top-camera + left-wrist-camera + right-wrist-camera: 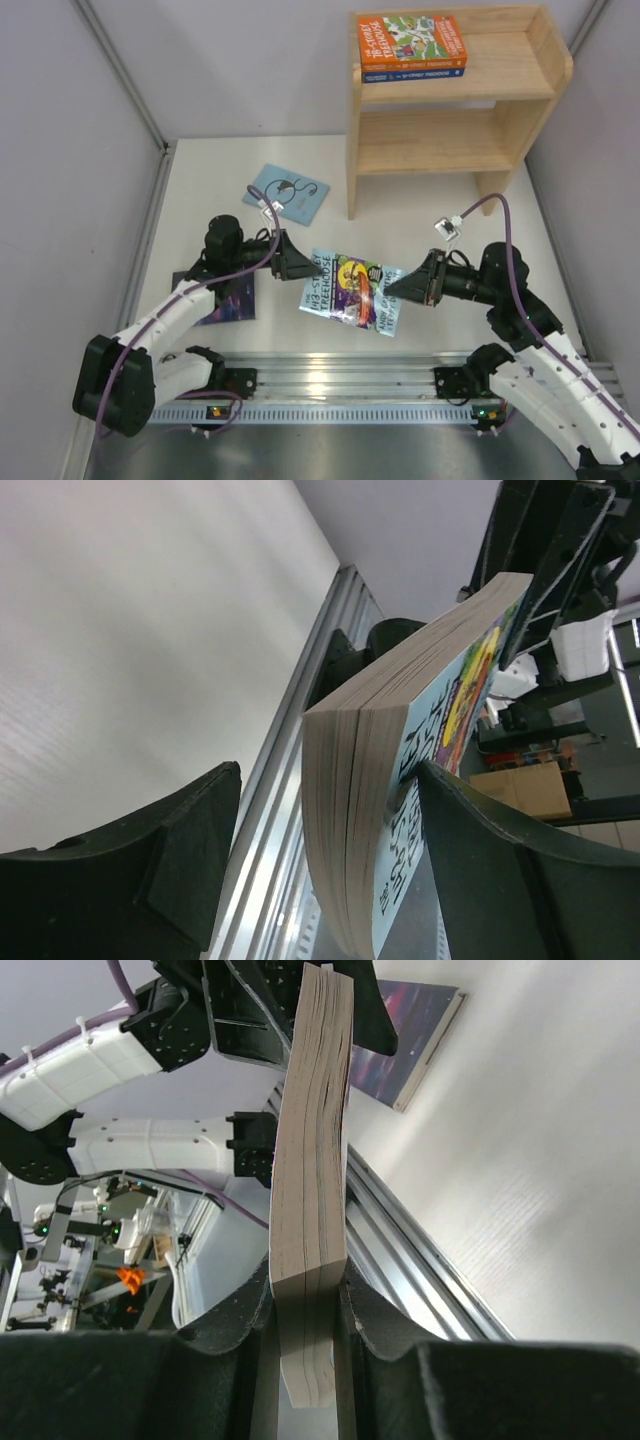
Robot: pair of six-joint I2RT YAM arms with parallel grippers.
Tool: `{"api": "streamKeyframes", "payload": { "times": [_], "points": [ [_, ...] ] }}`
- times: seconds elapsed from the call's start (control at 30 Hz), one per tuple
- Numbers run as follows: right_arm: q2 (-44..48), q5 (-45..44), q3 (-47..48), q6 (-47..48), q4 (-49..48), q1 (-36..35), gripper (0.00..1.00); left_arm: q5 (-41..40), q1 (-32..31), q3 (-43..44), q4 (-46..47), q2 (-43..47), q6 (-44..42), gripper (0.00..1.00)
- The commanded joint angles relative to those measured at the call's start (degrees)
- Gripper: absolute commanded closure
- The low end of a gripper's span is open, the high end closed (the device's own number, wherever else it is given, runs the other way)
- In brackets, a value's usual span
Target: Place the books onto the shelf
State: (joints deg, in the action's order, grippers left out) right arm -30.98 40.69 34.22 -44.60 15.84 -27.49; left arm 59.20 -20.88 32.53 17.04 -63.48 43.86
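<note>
Top view: light blue book [350,290] held over the table [420,225], its right edge clamped by the right hand [393,291], its left edge flanked by the spread left hand [305,266]; orange book [410,40] stacked on dark blue book [415,73] on the shelf's [440,150] top level; pale blue book [287,192] and purple book [232,300] laid on the table. Left wrist: light blue book stood between parted fingers [170,870], one well apart from it. Right wrist: its edge pinched between both fingers [235,1330].

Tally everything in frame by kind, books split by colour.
Orange "Treehouse" paperback: 1
Dark blue paperback: 1
Pale blue paperback with line drawing: 1
Dark purple galaxy paperback: 1
Light blue paperback with purple picture: 1
Light wooden two-level shelf: 1
Black two-finger claws: 2 (left claw, right claw)
Total: 8
</note>
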Motion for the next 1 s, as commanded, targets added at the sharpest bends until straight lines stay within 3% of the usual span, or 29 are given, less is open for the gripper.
{"api": "streamKeyframes", "payload": {
  "times": [0.0,0.13,0.23,0.3,0.37,0.4,0.43,0.5,0.53,0.73,0.97],
  "points": [
    [-0.74,4.31,5.77,-1.02,-8.19,1.12,1.0,3.73,-0.39,-0.89,12.38,2.92,6.48,0.25],
    [-3.81,5.63,8.32,-1.1,-8.8,1.91,1.0,4.61,-1.52,-1.86,20.4,2.93,14.94,0.28],
    [-5.92,6.33,9.99,-0.93,-8.98,2.79,1.0,4.7,-2.67,-1.77,22.16,2.84,17.13,0.39],
    [-7.42,6.77,10.69,-0.93,-9.86,3.84,1.0,4.43,-2.93,-1.95,25.39,2.84,19.85,0.53],
    [-8.74,6.69,11.13,-0.75,-9.86,5.42,0.93,3.47,-2.93,-1.69,26.82,2.84,21.7,0.7],
    [-9.44,6.6,11.31,-0.93,-9.77,6.12,0.88,2.25,-2.93,-1.25,26.65,2.49,22.93,0.87],
    [-10.75,6.25,11.57,-1.28,-9.77,7.87,0.73,1.89,-3.02,-0.46,27.95,2.31,23.98,0.93],
    [-12.86,5.2,12.88,-2.68,-8.99,9.98,0.55,-0.38,-2.85,0.24,29.11,1.26,27.06,1.0],
    [-13.57,3.54,13.5,-3.64,-7.41,11.47,0.43,-1.18,-2.85,2.16,28.5,0.91,27.42,1.0],
    [-16.39,-7.97,20.53,-6.37,2.24,13.68,0.02,-11.1,-2.93,14.47,19.54,-2.78,25.4,1.0],
    [-19.11,-13.09,27.12,-12.43,2.19,14.65,0.0,-19.2,-3.02,30.2,16.98,-11.91,25.84,1.0]
  ]
}}
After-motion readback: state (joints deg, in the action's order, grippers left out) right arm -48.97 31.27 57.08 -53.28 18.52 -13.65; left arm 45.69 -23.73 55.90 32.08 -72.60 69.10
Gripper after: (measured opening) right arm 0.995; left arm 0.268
